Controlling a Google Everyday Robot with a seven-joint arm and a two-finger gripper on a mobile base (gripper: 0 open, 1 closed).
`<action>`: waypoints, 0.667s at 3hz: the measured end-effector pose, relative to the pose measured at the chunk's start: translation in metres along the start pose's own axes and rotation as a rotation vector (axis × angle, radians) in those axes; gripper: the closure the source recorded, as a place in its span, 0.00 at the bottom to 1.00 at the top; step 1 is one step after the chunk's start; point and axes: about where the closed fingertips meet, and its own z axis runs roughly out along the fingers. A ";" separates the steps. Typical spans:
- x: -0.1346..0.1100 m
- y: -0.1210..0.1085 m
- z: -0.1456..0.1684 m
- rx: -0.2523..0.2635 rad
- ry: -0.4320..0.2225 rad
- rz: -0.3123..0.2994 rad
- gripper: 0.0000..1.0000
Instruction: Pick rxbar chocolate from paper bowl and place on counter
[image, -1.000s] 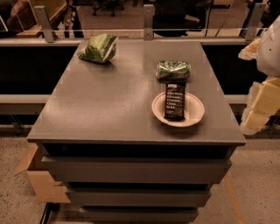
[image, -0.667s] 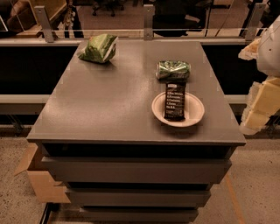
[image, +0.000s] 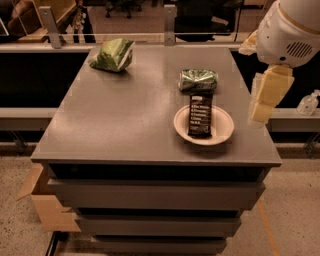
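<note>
The rxbar chocolate (image: 200, 116), a dark wrapper with white text, lies flat across the white paper bowl (image: 223, 126), its far end reaching past the rim. The bowl sits on the grey counter (image: 125, 120) near its right front corner. My gripper (image: 263, 109) hangs at the right, below the white arm housing (image: 292, 30). It is over the counter's right edge, beside and above the bowl, and touches nothing.
A green shiny can (image: 198, 80) lies on its side just behind the bowl. A green chip bag (image: 113, 55) lies at the counter's far left. A cardboard box (image: 42, 202) stands on the floor at the lower left. A rail runs behind the counter.
The arm and gripper have moved left, closer to the counter's right edge. The bar, bowl, can and bag have not moved.
</note>
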 end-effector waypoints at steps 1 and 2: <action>-0.023 -0.017 0.025 -0.048 0.005 -0.072 0.00; -0.040 -0.026 0.054 -0.091 0.008 -0.119 0.00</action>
